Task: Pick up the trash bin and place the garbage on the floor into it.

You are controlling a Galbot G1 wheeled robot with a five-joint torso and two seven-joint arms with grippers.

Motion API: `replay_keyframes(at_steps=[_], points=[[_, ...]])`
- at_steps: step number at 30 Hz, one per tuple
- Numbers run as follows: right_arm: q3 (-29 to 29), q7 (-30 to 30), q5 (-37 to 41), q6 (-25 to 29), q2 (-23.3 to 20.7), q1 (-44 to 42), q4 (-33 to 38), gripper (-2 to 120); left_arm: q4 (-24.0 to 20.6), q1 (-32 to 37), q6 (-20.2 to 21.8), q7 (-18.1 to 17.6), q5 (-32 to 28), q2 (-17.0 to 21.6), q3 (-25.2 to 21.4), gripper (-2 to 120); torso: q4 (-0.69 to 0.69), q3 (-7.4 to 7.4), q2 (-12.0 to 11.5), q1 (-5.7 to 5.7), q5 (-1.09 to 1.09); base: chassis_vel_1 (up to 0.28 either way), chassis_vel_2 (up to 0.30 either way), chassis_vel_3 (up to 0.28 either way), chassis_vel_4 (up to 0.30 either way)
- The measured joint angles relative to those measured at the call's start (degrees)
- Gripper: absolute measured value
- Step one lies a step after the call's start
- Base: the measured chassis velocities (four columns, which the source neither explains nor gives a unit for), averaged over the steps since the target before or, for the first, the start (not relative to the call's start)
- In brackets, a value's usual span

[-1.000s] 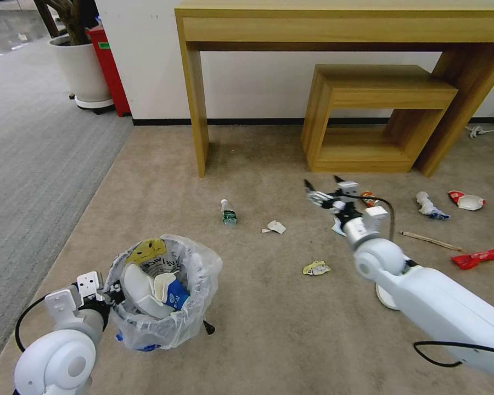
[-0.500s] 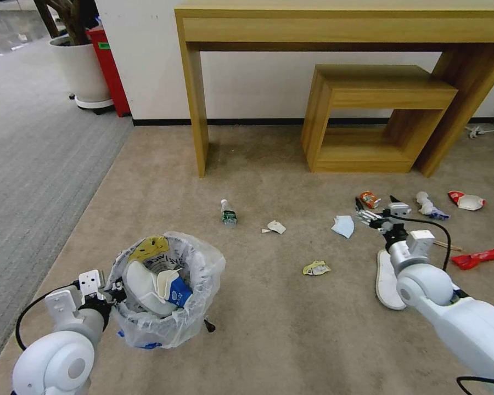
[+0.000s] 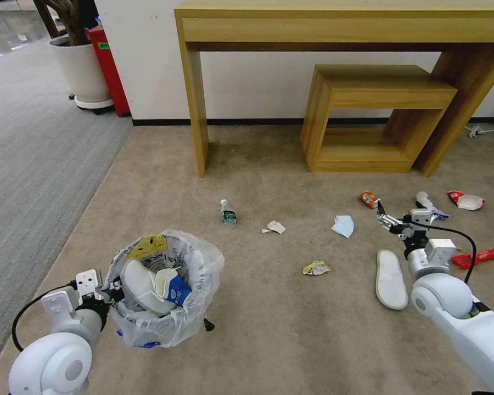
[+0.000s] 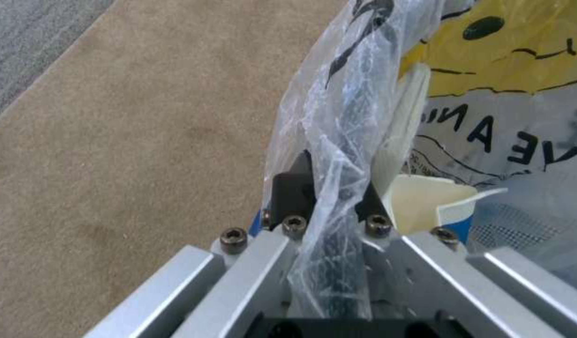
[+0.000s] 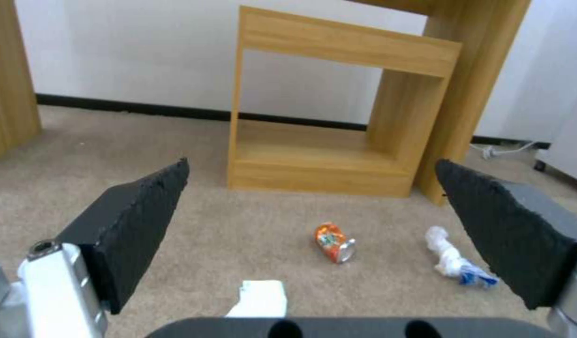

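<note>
Head view: over the last second the right gripper (image 3: 402,215) has swung away from the bottle side of the carpet, across the blue mask (image 3: 343,225), and now hangs beyond the toe end of the white slipper (image 3: 391,278), jaws spread and empty, between the crushed can (image 3: 369,198) and the crumpled paper (image 3: 428,204). So judging by that, a drop is done and the arm is lining up on the next piece of garbage on this side; which one, can't say yet. The slipper sits just beside the right forearm, the can slightly past the fingertips, the red wrapper (image 3: 484,256) off on the slipper's far side from the bin. The trash bin (image 3: 164,291) has barely shifted, well apart from the slipper toward the robot's left, already holding a slipper and a carton, with the left gripper (image 3: 111,288) at its rim. Bottle (image 3: 228,214), a paper scrap (image 3: 275,226) and a yellowish wrapper (image 3: 316,267) lie between bin and slipper, untouched. Left wrist view: the left gripper (image 4: 329,202) is clamped on the trash bin's rim with the clear bag (image 4: 345,117) pinched between the dark pads; carton edge just inside. Right wrist view: both black pads (image 5: 135,223) stand wide apart, nothing between them; the can (image 5: 333,241) lies ahead roughly midway, the crumpled paper (image 5: 454,260) nearer the other pad, a mask corner (image 5: 259,299) close under the wrist, the small wooden shelf (image 5: 338,101) behind.
</note>
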Motion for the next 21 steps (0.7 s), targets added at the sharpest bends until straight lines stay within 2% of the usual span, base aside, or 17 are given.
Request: replay_keyframes(at_steps=[13, 21], points=[[-0.46, -0.95, -4.42, 2.18, 1.96, 0.90, -2.62, 100, -0.10, 0.92, 0.03, 0.13, 0.09, -0.22, -0.61, 0, 0.00, 0.00, 0.00, 0.00, 0.00, 0.000, 0.000, 0.000, 0.000], [-0.92, -1.16, -5.96, 3.06, 2.74, 1.06, -2.97, 100, -0.61, 1.62, -0.06, 0.34, 0.72, -0.68, -0.76, 0, -0.02, 0.00, 0.00, 0.00, 0.00, -0.052, -0.050, -0.052, -0.068]])
